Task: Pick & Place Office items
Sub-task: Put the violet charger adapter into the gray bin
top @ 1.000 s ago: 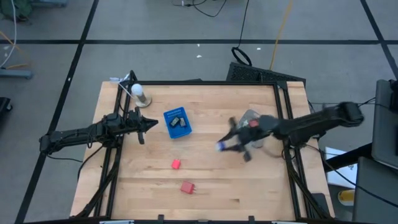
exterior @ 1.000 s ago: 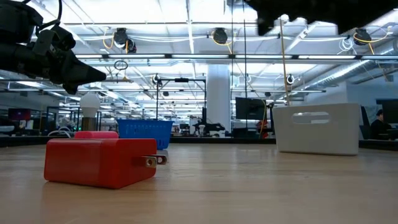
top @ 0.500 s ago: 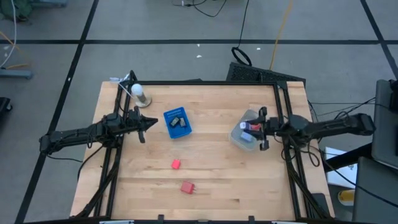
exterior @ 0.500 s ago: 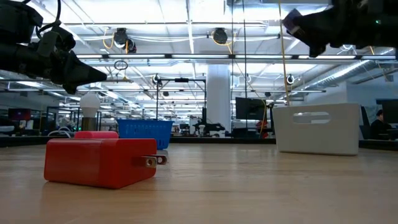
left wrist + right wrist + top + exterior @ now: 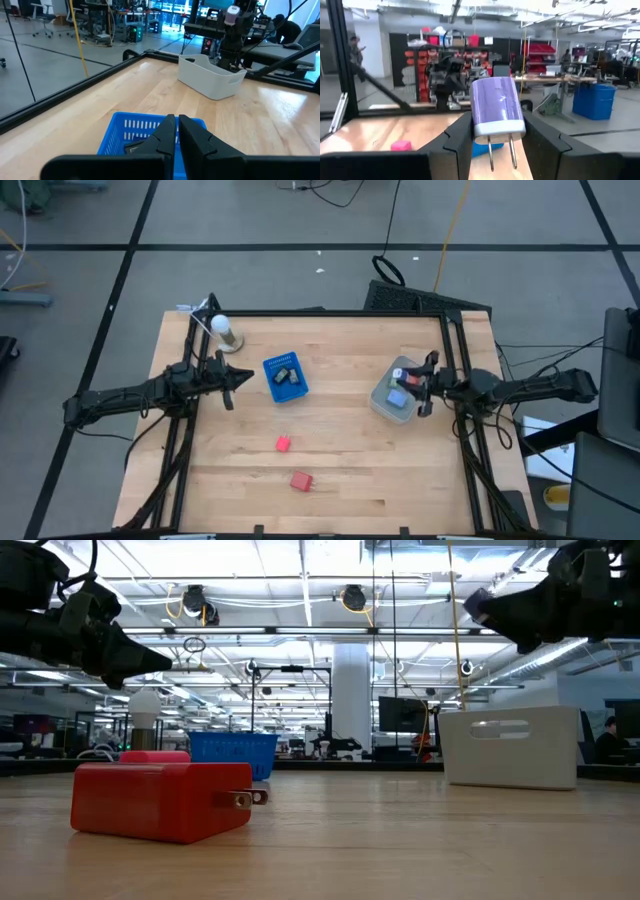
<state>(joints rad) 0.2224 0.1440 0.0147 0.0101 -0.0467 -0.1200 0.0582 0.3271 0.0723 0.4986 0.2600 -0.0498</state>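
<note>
My right gripper (image 5: 417,385) hovers over the grey bin (image 5: 392,402) near the table's right edge, shut on a purple plug-in charger (image 5: 497,106). In the low view it hangs high (image 5: 520,612) above the bin (image 5: 510,746). My left gripper (image 5: 236,378) is shut and waits left of the blue tray (image 5: 284,377), which holds black bits. Two red blocks lie flat on the wood, one (image 5: 283,443) mid-table and one (image 5: 301,480) nearer the near edge. The second is a red plug block (image 5: 160,800) close in the low view. My right gripper pinches the purple charger by its two flat sides (image 5: 476,112), one finger (image 5: 459,140) on each side. The fingers reach level from the table's right. The charger is lifted clear above the bin, and its two metal prongs (image 5: 500,154) stick out free between the fingers.
A white bulb-like object (image 5: 228,331) stands near the far-left corner. The bin holds some green and blue pieces (image 5: 400,392). Black frame rails run along the table's left and right sides (image 5: 462,360). Bare wood lies between the tray and the bin.
My right gripper has carried the purple charger from the middle of the table toward the right edge, turning as it went, and now holds it over the bin. In the last half second it has barely shifted.
</note>
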